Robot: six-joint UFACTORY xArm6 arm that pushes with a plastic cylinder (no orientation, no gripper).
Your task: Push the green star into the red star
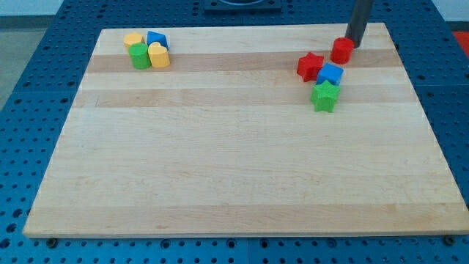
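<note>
The green star [325, 96] lies at the view's upper right on the wooden board [220, 161]. A blue block [330, 74] touches its upper edge. The red star [310, 66] sits just up and left of the blue block, touching it. A red block of rounded shape [341, 50] lies up and right of the red star. My tip [353, 45] is at the red block's upper right edge, well above the green star.
A cluster at the view's upper left holds a yellow block [133, 39], a blue block [157, 39], a green block [139, 56] and a yellow heart [159, 55]. The board's top edge is just above my tip.
</note>
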